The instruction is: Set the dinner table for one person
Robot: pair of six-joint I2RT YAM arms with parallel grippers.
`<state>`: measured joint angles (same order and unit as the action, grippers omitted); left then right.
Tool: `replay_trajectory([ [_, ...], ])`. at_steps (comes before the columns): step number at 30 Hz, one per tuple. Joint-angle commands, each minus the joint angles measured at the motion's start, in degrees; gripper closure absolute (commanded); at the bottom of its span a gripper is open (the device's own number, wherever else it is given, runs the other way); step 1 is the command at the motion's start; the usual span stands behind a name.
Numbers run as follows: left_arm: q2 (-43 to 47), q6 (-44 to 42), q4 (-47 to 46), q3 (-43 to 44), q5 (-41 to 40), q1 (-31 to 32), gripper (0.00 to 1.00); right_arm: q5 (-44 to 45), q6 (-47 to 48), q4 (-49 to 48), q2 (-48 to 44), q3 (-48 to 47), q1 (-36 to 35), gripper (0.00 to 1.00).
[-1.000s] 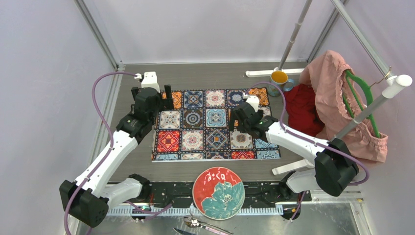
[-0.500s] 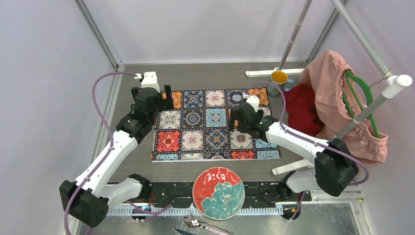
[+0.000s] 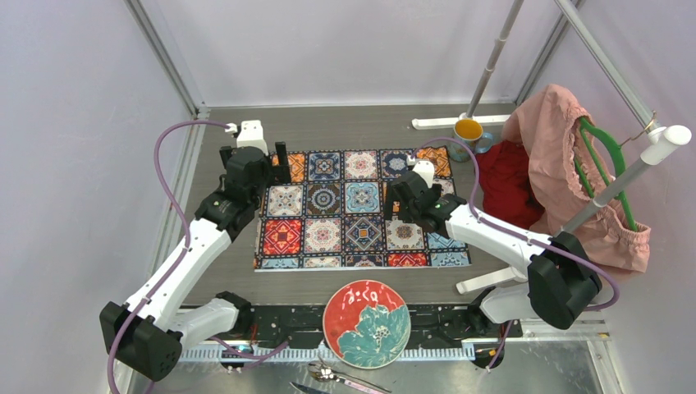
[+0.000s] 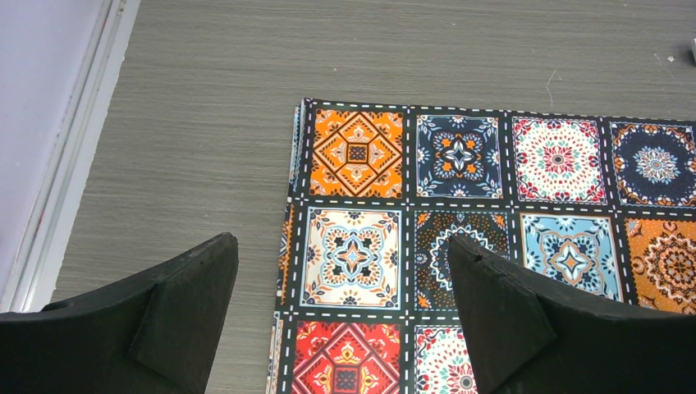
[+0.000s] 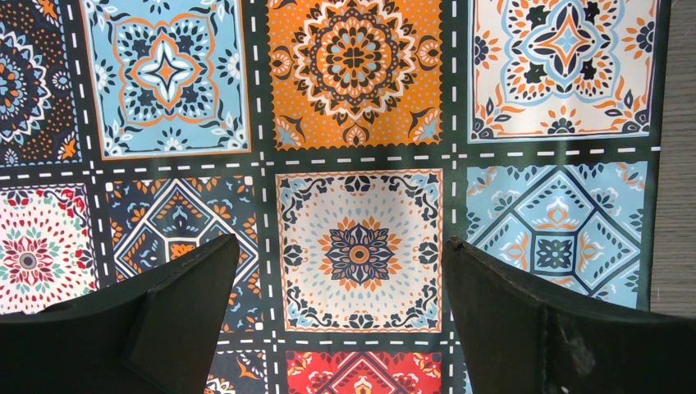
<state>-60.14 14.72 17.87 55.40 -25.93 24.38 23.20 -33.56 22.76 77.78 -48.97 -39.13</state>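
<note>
Spread wide, holding nothing: left claw [image 4: 341, 242] and right claw [image 5: 341, 242], over mat [image 3: 361, 209] on big grey surface [image 3: 353, 123]. Next, grab plate [image 3: 366, 322] at 6 o'clock by rim, lift flat, set mid-mat.

No readable text, labels, brands or numbers in any view. Only candidate: small white marks on the red upper part of the round plate [image 3: 366, 323] in the top view, too small to tell whether they are lettering or decoration. The patterned mat [image 4: 460, 156] carries ornament only, in both wrist views too.
</note>
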Motion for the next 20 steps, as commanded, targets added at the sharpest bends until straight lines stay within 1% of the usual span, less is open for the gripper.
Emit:
replay_trajectory([
  [1,0.02,-0.22,-1.06,1.43,-1.42,0.14,0.0,0.09,0.07,-1.4,0.37,-2.18,0.25,0.0],
  [10,0.71,-0.48,-1.56,0.72,-3.4,0.14,0.0,-0.2,0.08,-1.58,0.84,-2.19,0.29,0.0],
  [16,1.58,-1.07,-3.0,-0.56,-3.51,0.14,0.0,-0.12,0.07,-1.58,0.59,-2.09,0.31,0.0],
  [20,1.52,-1.02,-2.37,-0.14,-3.6,0.13,0.0,-0.17,0.0,-1.56,0.62,-2.05,0.27,0.0],
])
